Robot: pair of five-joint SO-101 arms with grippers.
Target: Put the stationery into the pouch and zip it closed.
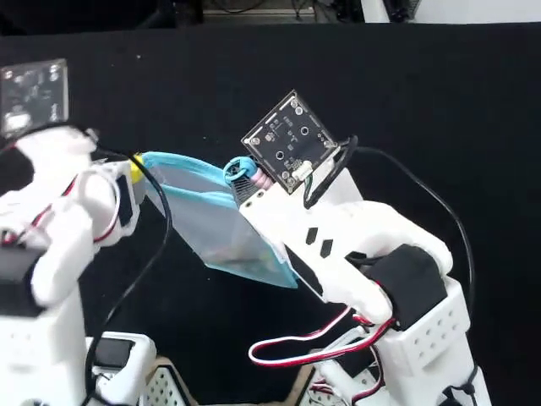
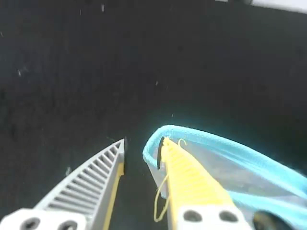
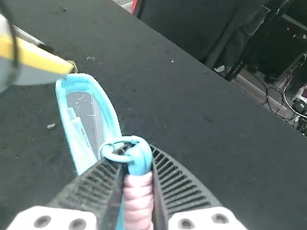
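So the see-through pouch with light blue trim [image 1: 211,228] is between the two arms over the black-covered bench [image 1: 423,101], opening edge facing up, and I honestly can't tell if its bottom corner touches the bench or hangs above it. The right claw [image 3: 136,160] is pressed together on the pink-and-blue zipper pull [image 3: 138,184]: pink wrapped cord pinched between the dark ribbed fingers, with the blue loop and ring poking out past the tips. In the high view that same claw [image 1: 245,182] is at the end of the pouch nearer the middle of the bench. The left claw [image 2: 141,143] is spread, one grey finger and one yellow finger with bare black bench showing in the gap. The yellow fingertip [image 2: 165,146] is right up against the blue trim at the pouch's far end, and the trim curves around it. The grey finger is clear of the pouch.
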